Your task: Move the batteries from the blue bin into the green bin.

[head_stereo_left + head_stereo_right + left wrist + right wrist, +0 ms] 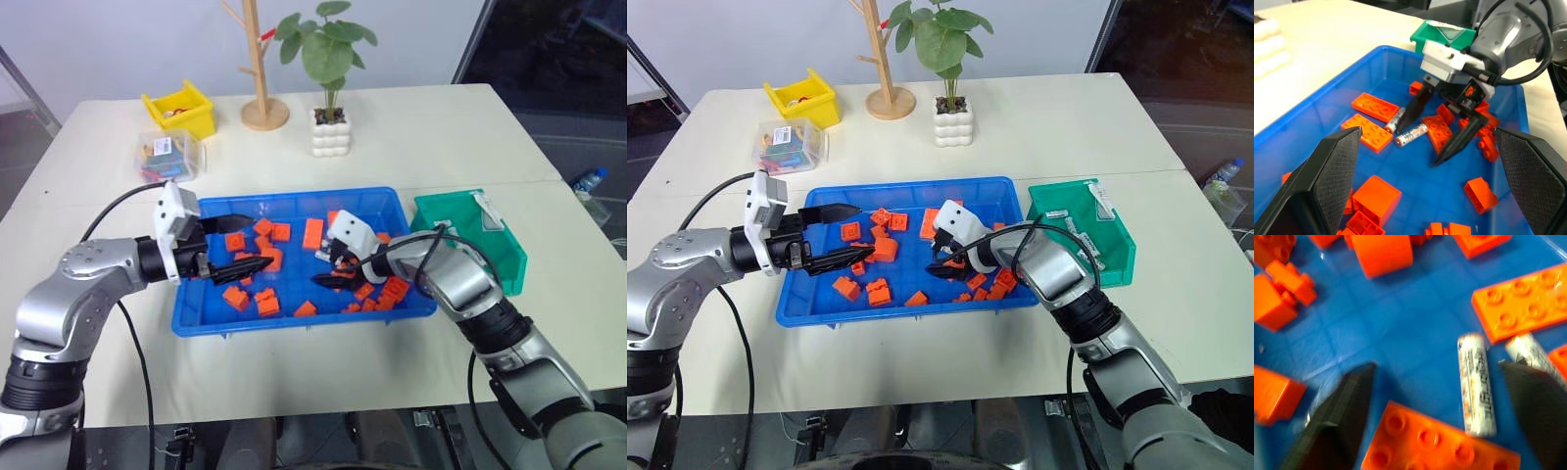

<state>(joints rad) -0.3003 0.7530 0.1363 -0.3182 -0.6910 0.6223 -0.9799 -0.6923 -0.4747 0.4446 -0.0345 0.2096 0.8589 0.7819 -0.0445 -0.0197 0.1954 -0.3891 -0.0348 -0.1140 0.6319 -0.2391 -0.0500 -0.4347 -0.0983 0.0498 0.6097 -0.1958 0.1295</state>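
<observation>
The blue bin (294, 323) lies mid-table, strewn with orange blocks (266, 257). Two silver-grey batteries (1476, 384) (1533, 355) lie side by side on its floor, also seen in the left wrist view as batteries (1410, 134). My right gripper (326, 269) hangs low over the bin's right half, open. One battery and an orange block lie between its fingers (1337, 426), not gripped. My left gripper (257, 238) hovers over the bin's left half, open and empty. The green bin (470, 235) stands just right of the blue one.
At the back left stand a yellow bin (179, 108) and a clear plastic box (168, 157) of small parts. A wooden stand (260, 98) and a potted plant (331, 117) sit behind the blue bin. A bottle (588, 181) lies beyond the table's right edge.
</observation>
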